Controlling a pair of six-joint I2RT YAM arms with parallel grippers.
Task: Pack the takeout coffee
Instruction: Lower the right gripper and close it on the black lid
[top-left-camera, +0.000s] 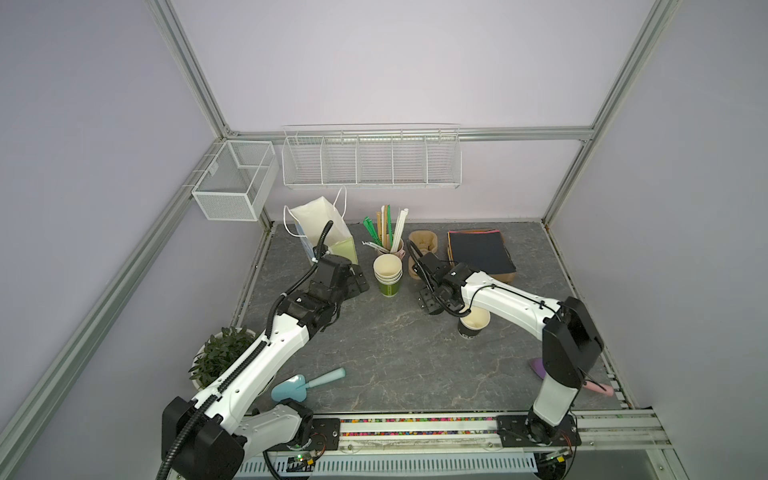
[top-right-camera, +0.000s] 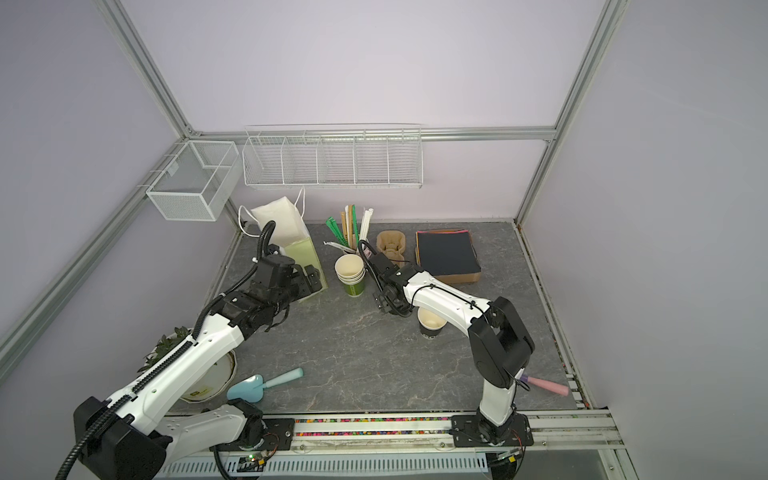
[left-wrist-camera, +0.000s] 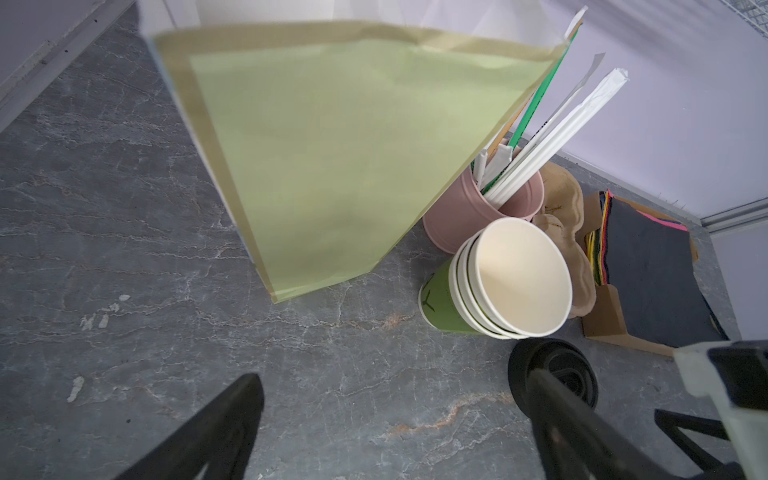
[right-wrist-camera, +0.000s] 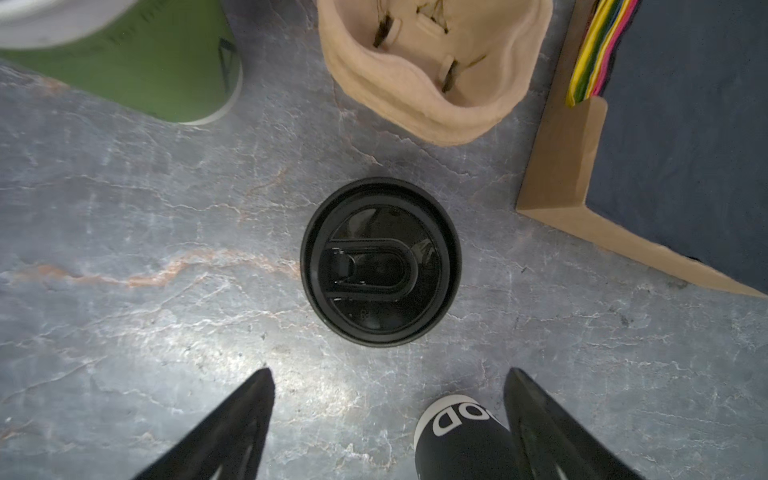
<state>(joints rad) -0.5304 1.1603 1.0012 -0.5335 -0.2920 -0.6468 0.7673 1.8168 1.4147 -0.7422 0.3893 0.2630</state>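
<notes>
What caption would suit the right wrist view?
Right gripper, jaws open, above a loose black lid on the grey table, pulp cup carrier and black cup nearby.

1 paper bag (top-left-camera: 316, 220), 1 cup stack (top-left-camera: 388, 275), 1 lone cup (top-left-camera: 474, 325), 1 black lid (right-wrist-camera: 380, 262), 2 wire baskets (top-left-camera: 235, 183).

Glossy plastic lid (right-wrist-camera: 380, 262), matt paper cups (left-wrist-camera: 515, 274)
</notes>
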